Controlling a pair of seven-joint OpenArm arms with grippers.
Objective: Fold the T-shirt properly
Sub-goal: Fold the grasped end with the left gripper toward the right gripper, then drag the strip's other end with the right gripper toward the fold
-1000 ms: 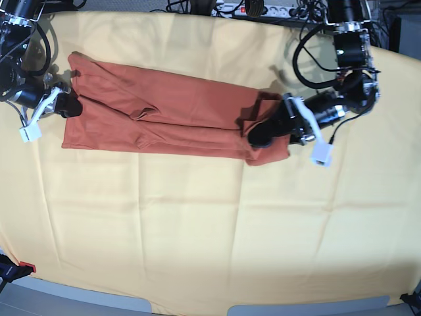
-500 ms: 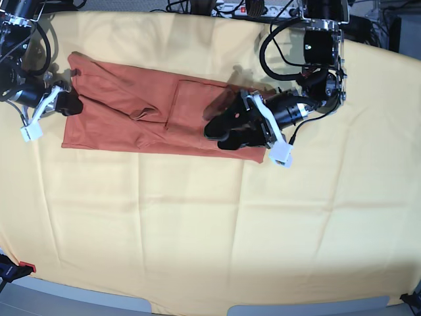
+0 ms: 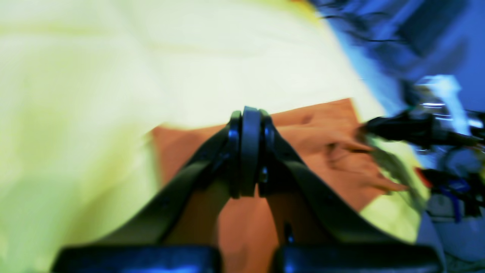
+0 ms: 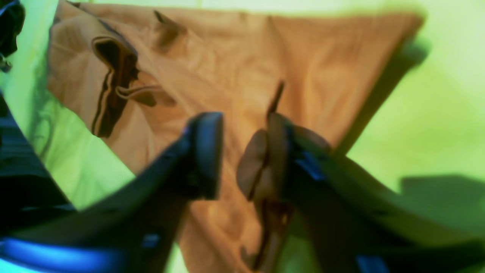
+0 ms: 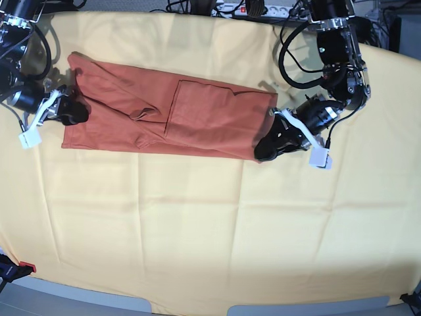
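The rust-orange T-shirt [image 5: 131,118] lies as a long band across the far half of the table, its right end folded back over the middle as a flat panel [image 5: 217,112]. My left gripper [image 5: 264,149] moves in the air above the shirt's lower right corner. In the left wrist view its jaws [image 3: 248,125] are pressed together with nothing seen between them, the T-shirt [image 3: 322,144] beneath. My right gripper [image 5: 75,113] is above the shirt's left edge. Its jaws [image 4: 242,119] stand apart over the T-shirt [image 4: 227,57].
A pale yellow cloth [image 5: 210,224] covers the whole table. Cables and a power strip [image 5: 256,9] run along the back edge. A small red part [image 5: 24,266] sits at the front left corner.
The left gripper carried the shirt's right end leftward over the body, let it go, drew back to the right and shut. The right gripper's jaws opened at the left edge.
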